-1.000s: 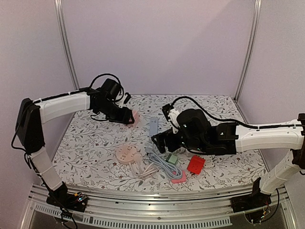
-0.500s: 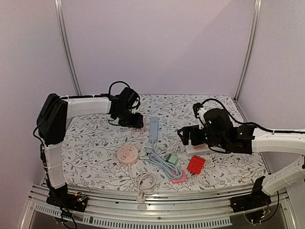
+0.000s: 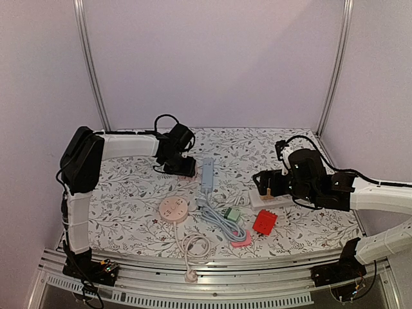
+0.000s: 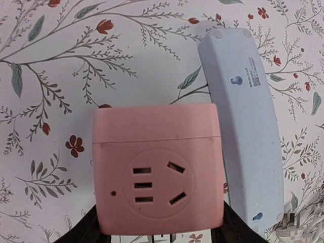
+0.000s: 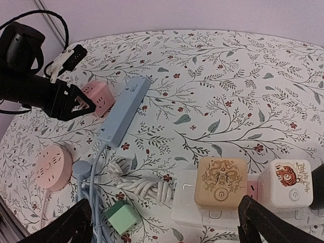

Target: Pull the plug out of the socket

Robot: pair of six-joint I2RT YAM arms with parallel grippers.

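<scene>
**Two-arm unplugging, approach stage.** The right claw stands fully spread, grasping nothing. It hovers well above the white strip, which lies on the table at the right. The strip carries two plugged-in cubes side by side: a tan cube and, to its right in the wrist view, a white tiger cube. The left claw is clenched on a pink cube, gripping its two side walls. The cube's slotted face looks up at the wrist camera, and metal pins show at its lower edge. It sits just beside the blue strip, apart from it and plugged into nothing. Whether it rests on the table or hangs just above it cannot be told.

**Judged step.** The tan cube seems to be the plug to pull next. To do this well, the right claw should centre on the cube and close on two opposite flat walls, low enough for a firm hold. It should then draw straight up along the pins without rocking. The strip looks light and unfixed, so it is likely to lift with the cube unless pinned down. The left claw cannot take that job while loaded.

**Pose.** The left arm rises from its base, then runs level across the far table, wrist bent downward. The right arm reaches in from the right edge, claw pointing left and down.
</scene>
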